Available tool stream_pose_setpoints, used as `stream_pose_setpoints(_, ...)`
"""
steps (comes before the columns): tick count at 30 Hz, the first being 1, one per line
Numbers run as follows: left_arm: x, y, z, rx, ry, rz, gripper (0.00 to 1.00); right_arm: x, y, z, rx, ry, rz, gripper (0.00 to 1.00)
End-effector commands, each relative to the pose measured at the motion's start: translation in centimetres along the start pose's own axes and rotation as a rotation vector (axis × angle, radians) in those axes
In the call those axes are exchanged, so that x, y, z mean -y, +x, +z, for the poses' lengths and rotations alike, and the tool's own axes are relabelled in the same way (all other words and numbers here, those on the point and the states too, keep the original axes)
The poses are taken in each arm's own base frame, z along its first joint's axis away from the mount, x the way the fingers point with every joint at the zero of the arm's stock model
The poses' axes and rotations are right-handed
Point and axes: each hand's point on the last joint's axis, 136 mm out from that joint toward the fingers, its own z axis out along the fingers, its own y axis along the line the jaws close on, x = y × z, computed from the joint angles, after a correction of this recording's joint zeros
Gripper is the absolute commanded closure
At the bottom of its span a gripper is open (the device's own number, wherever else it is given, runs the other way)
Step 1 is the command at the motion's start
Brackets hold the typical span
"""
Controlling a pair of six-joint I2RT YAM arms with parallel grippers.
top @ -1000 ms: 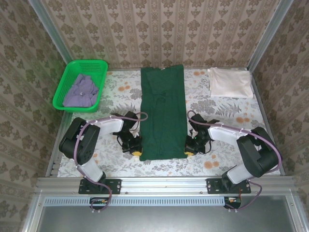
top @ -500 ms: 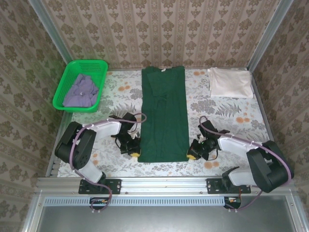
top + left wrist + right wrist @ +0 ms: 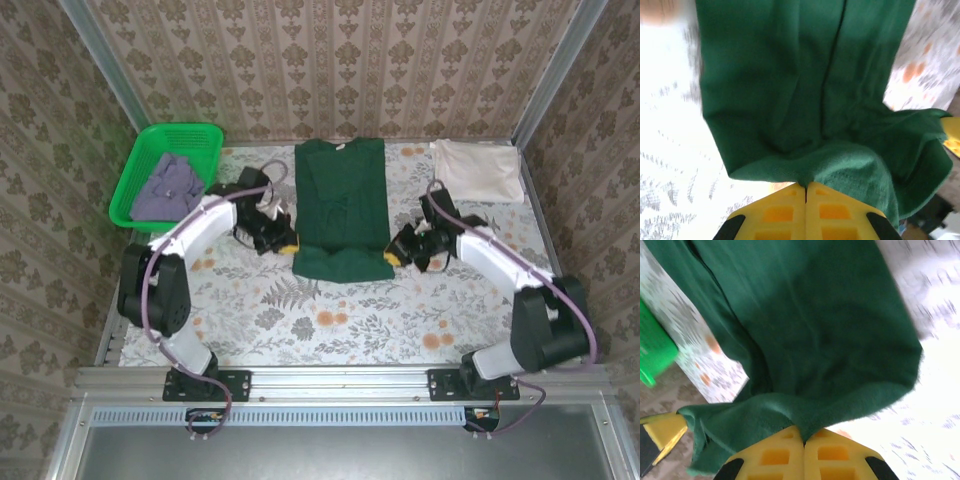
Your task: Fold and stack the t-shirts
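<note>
Since one second ago both arms are showing a clear shift: they are no longer working at the near edge but are standing at mid-table, and the near hem of the shirt is lying up there with them, so the garment is showing shorter than before.

Table (image 3: 330, 320): flower-patterned surface, carrying everything noted below.

Dark green t-shirt (image 3: 340, 200): lying lengthwise down the centre of the table, collar at the far edge. Its near end is bunching into a raised fold between the two pincers. On the left wrist view the cloth (image 3: 800, 90) is hanging forward from the fingertips; the right wrist view is showing the same (image 3: 805, 330).

Basket (image 3: 125, 205): bright green, sitting at the far left corner.

Cream-white t-shirt (image 3: 478, 170): lying folded flat at the far right corner, well apart from the green one.

Greyish-lavender t-shirt (image 3: 168, 188): lying crumpled inside the basket.

Left pincer (image 3: 283, 243): clamping the left corner of the green hem; its yellow fingers are meeting with cloth pinched between them (image 3: 805, 192).

Right pincer (image 3: 392, 258): gripping the right corner of the same hem, fingers likewise pressing together on the fabric (image 3: 803, 440).
</note>
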Motion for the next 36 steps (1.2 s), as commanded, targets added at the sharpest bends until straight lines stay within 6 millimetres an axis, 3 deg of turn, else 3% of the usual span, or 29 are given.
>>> stream_pose_setpoints(1, 0.8, -3.7, -0.7, 0.016, 0.036, -0.078, 1.00, -1.2, -3.9, 0.6, 0.039, 0.020, 0.083, 1.00)
stream_pose_setpoints(6, 0.7, -10.0, -0.6, 0.046, 0.035, -0.120, 1.00, -2.4, -9.5, 2.1, 0.057, 0.049, 0.144, 1.00)
stream_pose_setpoints(11, -0.6, -13.6, 1.3, 0.039, 0.054, -0.190, 1.00, -3.0, -12.8, 4.5, 0.023, 0.072, 0.170, 1.00)
stream_pose_setpoints(19, -1.9, -16.7, 4.0, 0.008, 0.075, -0.245, 0.99, -4.0, -15.6, 7.4, -0.025, 0.110, 0.176, 1.00)
stream_pose_setpoints(24, -3.3, -18.1, 3.9, 0.061, 0.045, -0.294, 0.99, -4.3, -16.8, 8.1, -0.044, 0.143, 0.173, 0.99)
stream_pose_setpoints(26, -3.4, -18.7, 4.1, 0.071, 0.066, -0.318, 0.93, -4.2, -17.2, 8.1, -0.041, 0.153, 0.186, 0.98)
stream_pose_setpoints(27, -3.7, -19.0, 4.1, 0.076, 0.065, -0.336, 0.84, -4.2, -17.4, 8.1, -0.038, 0.152, 0.197, 0.94)
stream_pose_setpoints(31, -4.3, -20.1, 2.0, 0.168, 0.045, -0.349, 0.71, -4.3, -18.7, 6.5, -0.001, 0.127, 0.225, 0.57)
stream_pose_setpoints(32, -4.4, -20.3, 1.1, 0.205, 0.022, -0.335, 0.60, -4.3, -19.1, 5.5, 0.017, 0.118, 0.223, 0.50)
stream_pose_setpoints(33, -4.1, -20.2, -0.2, 0.240, -0.001, -0.306, 0.54, -4.3, -19.4, 4.7, 0.036, 0.112, 0.212, 0.47)
stream_pose_setpoints(36, -3.4, -18.6, -2.3, 0.282, -0.055, -0.249, 0.52, -4.0, -19.0, 1.8, 0.092, 0.088, 0.169, 0.44)
